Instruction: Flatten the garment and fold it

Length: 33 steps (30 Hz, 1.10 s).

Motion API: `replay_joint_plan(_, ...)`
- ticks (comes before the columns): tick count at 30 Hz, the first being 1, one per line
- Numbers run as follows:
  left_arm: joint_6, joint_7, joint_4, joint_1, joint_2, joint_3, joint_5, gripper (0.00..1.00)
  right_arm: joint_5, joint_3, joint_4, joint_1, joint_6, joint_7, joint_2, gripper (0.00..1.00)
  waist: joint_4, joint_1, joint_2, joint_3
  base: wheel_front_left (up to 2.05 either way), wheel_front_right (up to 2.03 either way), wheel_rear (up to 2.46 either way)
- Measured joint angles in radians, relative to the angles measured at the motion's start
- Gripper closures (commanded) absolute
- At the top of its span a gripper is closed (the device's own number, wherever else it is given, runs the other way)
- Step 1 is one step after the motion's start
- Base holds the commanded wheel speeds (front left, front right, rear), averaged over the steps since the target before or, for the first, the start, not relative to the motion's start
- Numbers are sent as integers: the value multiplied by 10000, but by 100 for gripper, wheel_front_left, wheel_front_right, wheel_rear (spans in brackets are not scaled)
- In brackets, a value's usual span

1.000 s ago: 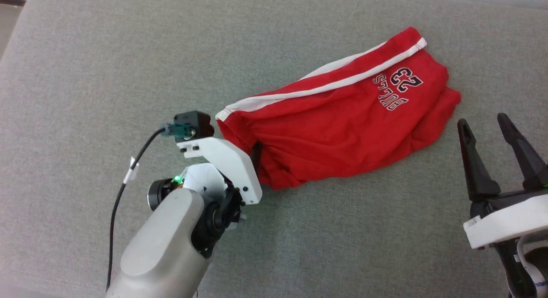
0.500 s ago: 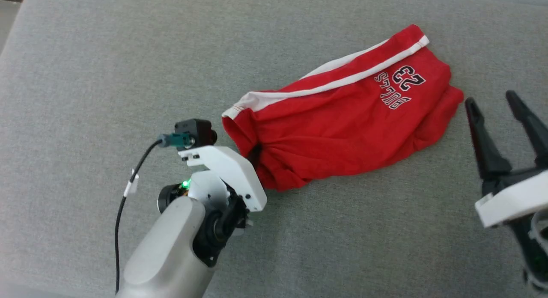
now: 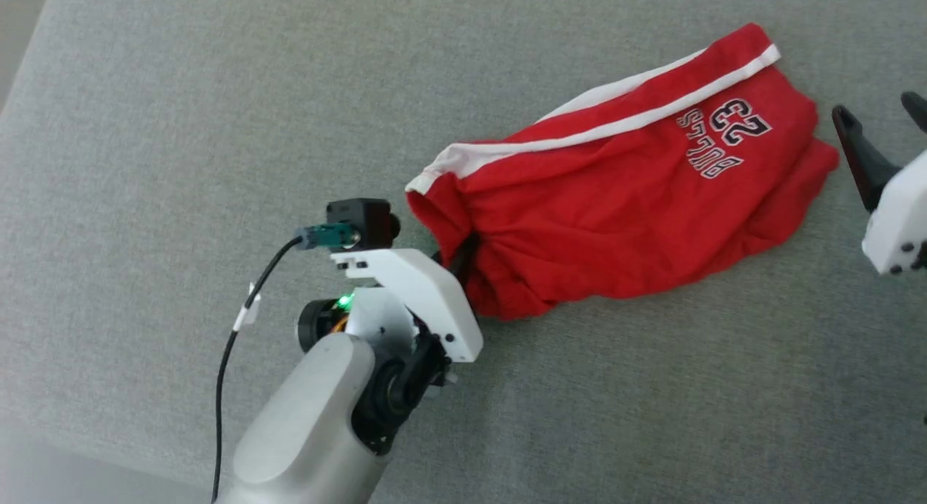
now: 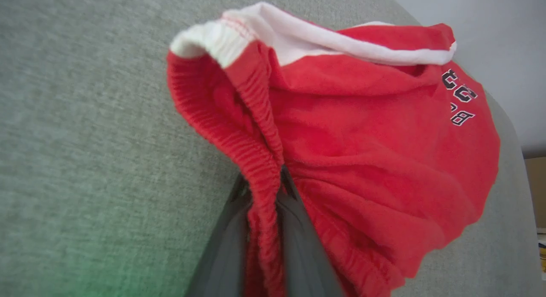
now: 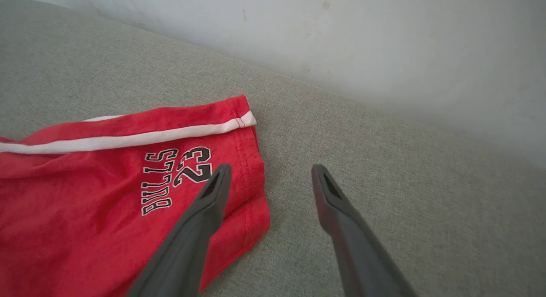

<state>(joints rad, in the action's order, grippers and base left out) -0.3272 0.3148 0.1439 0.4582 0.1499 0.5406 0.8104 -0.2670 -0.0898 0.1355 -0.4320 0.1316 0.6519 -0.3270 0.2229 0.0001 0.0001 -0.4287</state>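
Observation:
The garment (image 3: 615,192), red shorts with a white side stripe and "BULLS 23" print, lies bunched on the grey cushion, waistband toward the left. My left gripper (image 3: 463,254) is shut on the gathered red elastic waistband (image 4: 262,160), which is pinched between its two dark fingers (image 4: 226,237). My right gripper (image 3: 876,109) stands open at the right edge of the head view, just beyond the printed leg's hem. In the right wrist view its left fingertip (image 5: 219,173) hovers over the hem (image 5: 249,160) and its right one over bare cushion.
The grey fabric surface (image 3: 181,127) stretches wide to the left and front of the garment. A pale wall (image 5: 384,41) rises behind its far edge. A black cable (image 3: 239,330) loops from my left wrist camera. The surface's corner edge shows at the upper left (image 3: 22,55).
The head camera has shifted, sliding the whole picture to the right. My left gripper has closed on the waistband. My right gripper has moved forward, up beside the printed leg's hem.

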Motion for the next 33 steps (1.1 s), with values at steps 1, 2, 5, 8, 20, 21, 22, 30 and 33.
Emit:
replay_joint_plan(1, 10, -21, 8, 36, -56, 31, -10, 100, 59, 36, -207, -191, -2, 82, -8, 0, 45, 0, 0, -60, 0, 0, 0)
replay_joint_plan(2, 25, -71, 19, 65, -117, 52, -12, 100, 82, 65, -412, -365, 0, 144, 0, 0, 93, 0, 0, -114, 0, 0, 0)
replay_joint_plan(5, 109, -130, 63, 206, -253, 142, -12, 100, 178, 130, -974, -759, 0, 341, 81, 0, 245, 0, -1, -262, 0, 0, 0)
replay_joint_plan(8, 198, -176, 107, 278, -370, 205, -10, 100, 414, 134, -1515, -974, 0, 633, 94, 0, 405, 0, -1, -392, 0, 0, 0)
replay_joint_plan(20, 374, -351, 424, 570, -729, 389, 121, 100, 345, -748, -2088, -1106, -2, 2435, 600, 73, 881, -2, 0, -599, 0, 0, 0)
replay_joint_plan(21, 378, -360, 424, 573, -734, 387, 134, 100, 343, -807, -2075, -1138, -2, 2493, 679, 100, 888, -1, -1, -617, 0, 0, 0)
replay_joint_plan(22, 378, -382, 424, 575, -742, 384, 150, 100, 339, -874, -2040, -1162, -2, 2525, 780, 100, 890, -2, 0, -633, 0, 0, 0)
replay_joint_plan(30, 378, -608, 543, 566, -763, 215, 282, 100, 357, -1112, -2109, -1176, 0, 1601, 1350, 100, 774, 0, -1, -496, 0, 0, 0)
replay_joint_plan(33, 378, -688, 593, 509, -717, 98, 378, 100, 351, -1095, -2109, -1159, 0, 1095, 1367, 100, 684, 1, -1, -308, 0, 0, 0)
